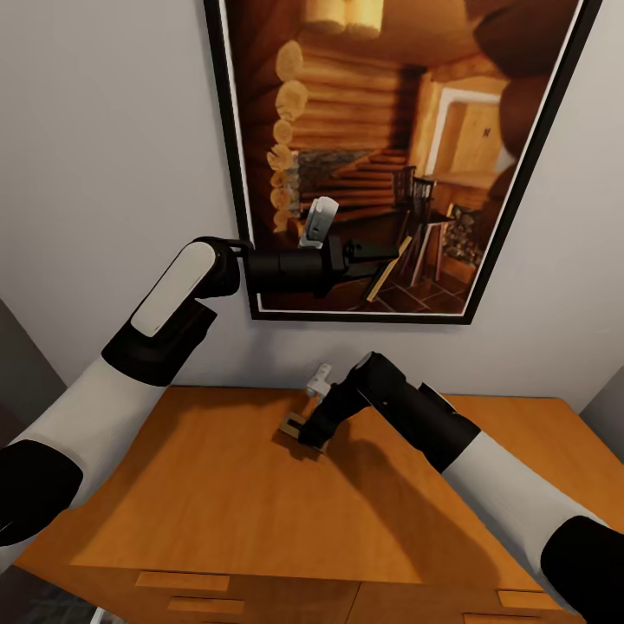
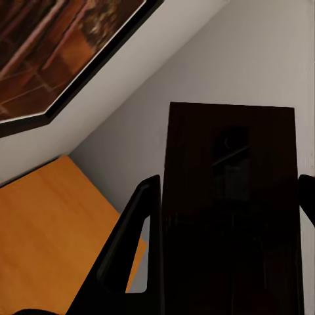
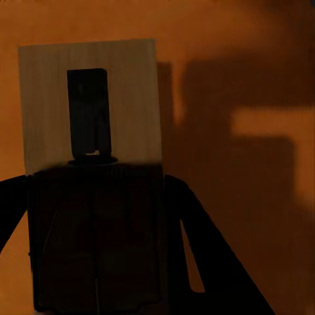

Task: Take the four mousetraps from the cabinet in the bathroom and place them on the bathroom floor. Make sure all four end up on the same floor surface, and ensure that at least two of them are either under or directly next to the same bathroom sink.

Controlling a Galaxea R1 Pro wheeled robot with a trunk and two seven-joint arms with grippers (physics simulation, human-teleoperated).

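Here each gripper clamps a mousetrap above the cabinet.

The right gripper is closed on a pale mousetrap, held low over the orange-brown top beside its own shadow. The left gripper is raised before the framed picture on the wall, its fingers pinching a pale mousetrap. Drawer handles line the cabinet's front edge.

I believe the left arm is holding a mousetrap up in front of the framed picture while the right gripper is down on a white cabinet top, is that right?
Not quite: the cabinet top is orange-brown wood, not white, as the head view shows. The rest holds: the left gripper holds a mousetrap raised in front of the framed picture, and the right gripper is down at the cabinet top over another mousetrap.
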